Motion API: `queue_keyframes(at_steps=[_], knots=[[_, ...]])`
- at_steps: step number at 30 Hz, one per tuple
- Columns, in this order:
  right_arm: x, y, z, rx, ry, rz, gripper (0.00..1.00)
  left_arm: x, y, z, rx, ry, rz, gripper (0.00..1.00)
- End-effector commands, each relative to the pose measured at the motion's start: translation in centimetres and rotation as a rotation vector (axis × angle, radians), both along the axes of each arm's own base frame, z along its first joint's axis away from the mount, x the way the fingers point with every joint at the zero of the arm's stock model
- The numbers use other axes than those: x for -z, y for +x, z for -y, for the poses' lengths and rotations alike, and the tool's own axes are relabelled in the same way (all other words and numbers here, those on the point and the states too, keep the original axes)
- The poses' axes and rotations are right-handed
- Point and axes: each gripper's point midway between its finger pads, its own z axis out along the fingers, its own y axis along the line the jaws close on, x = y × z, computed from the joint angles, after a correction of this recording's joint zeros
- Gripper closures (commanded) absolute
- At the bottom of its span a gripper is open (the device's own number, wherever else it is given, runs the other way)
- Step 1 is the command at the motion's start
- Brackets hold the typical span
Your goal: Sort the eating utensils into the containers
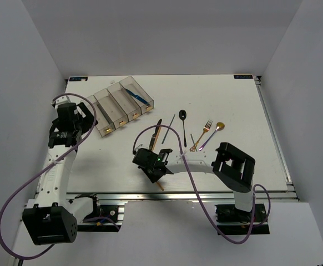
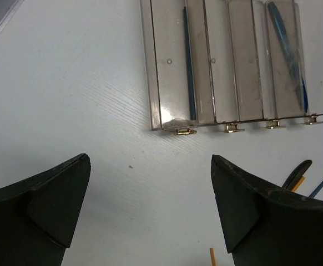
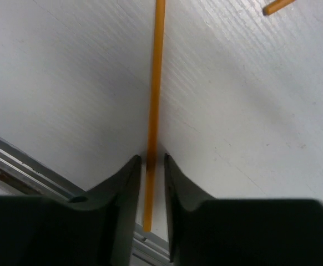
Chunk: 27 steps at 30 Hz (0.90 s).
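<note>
Your right tool (image 3: 150, 162) is closing around a wooden chopstick (image 3: 155, 83). The fingers (image 3: 125, 183) stand either side of its shaft close to its near end, and that end reaches the metal rail (image 3: 23, 160) along the front of the tabletop (image 1: 233, 100). The stick is still lying flat. The tip of a second wooden stick (image 3: 278, 5) shows at the upper corner, well apart from the first one.

Your left tool (image 2: 150, 159) is spread wide, with nothing between its fingers. It hangs over bare tabletop just short of the row of four clear bins (image 2: 228, 61), whose yellow tags (image 2: 183, 132) face it. The bin at the left end of the row in that view holds a dark slim stick (image 2: 189, 66). The bin at the right end holds the blue knife (image 2: 286, 44). The two middle bins look empty.

In the overhead view, the loose cutlery lies in the middle of the tabletop beyond your right tool. From left to right you have a black knife (image 1: 158, 127), a slim silvery piece (image 1: 172, 124), a black spoon (image 1: 183, 124), a gold fork (image 1: 203, 132) and a purple-gold spoon (image 1: 214, 133).
</note>
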Motion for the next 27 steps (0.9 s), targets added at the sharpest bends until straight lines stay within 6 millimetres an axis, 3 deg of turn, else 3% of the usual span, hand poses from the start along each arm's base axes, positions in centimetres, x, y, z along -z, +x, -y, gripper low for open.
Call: queue_keyframes(at_steps=[1,6,9,11,12,13,14,15,16,17,19,20,21,23,27], knots=[[2.2,-0.9,1.1,0.015,-0.078,-0.042,0.75,0.4,-0.2,0.4,0.028,-0.006,0.011,0.02],[2.5,-1.2,1.4,0.019,-0.090,-0.056,0.92,0.1,-0.5,1.9,0.089,-0.060,0.034,0.02],[0.8,-0.9,0.1,0.002,-0.024,-0.036,1.00,0.2,-0.5,4.2,0.175,-0.146,0.063,0.02],[-1.6,-0.4,-1.3,-0.028,0.068,-0.003,1.00,-0.2,-0.3,6.7,0.285,-0.236,0.100,0.02],[-2.5,0.0,-1.6,-0.024,0.101,0.009,1.00,0.8,-0.5,7.6,0.320,-0.273,0.086,0.02],[-4.6,0.5,-2.5,-0.018,0.178,0.033,1.00,1.0,-0.6,8.6,0.357,-0.318,0.089,0.02],[-5.7,0.8,-2.8,-0.012,0.221,0.043,1.00,0.5,-0.6,10.3,0.444,-0.383,0.114,0.02],[-6.4,1.5,-2.6,0.009,0.255,0.038,1.00,1.3,-1.1,11.2,0.478,-0.425,0.107,0.02],[-8.9,2.2,-3.2,0.020,0.346,0.059,1.00,1.0,-1.3,12.2,0.500,-0.485,0.124,0.02],[-9.9,3.7,-2.8,0.057,0.393,0.063,1.00,-0.4,-1.4,13.4,0.575,-0.527,0.186,0.02],[-11.6,4.5,-2.1,0.080,0.479,0.039,1.00,-1.3,-2.2,14.3,0.603,-0.584,0.245,0.02],[-12.8,6.3,-1.8,0.119,0.541,0.051,1.00,-2.7,-2.4,14.9,0.651,-0.588,0.304,0.02],[-13.0,6.1,-1.7,0.103,0.577,0.013,1.00,-3.0,-2.8,15.2,0.673,-0.599,0.323,0.02],[-15.4,7.4,-1.7,0.106,0.678,0.022,1.00,-5.7,-3.4,16.1,0.740,-0.623,0.431,0.02],[-19.4,7.0,-3.3,0.020,0.810,0.001,1.00,-6.7,-4.4,17.4,0.801,-0.662,0.486,0.02]])
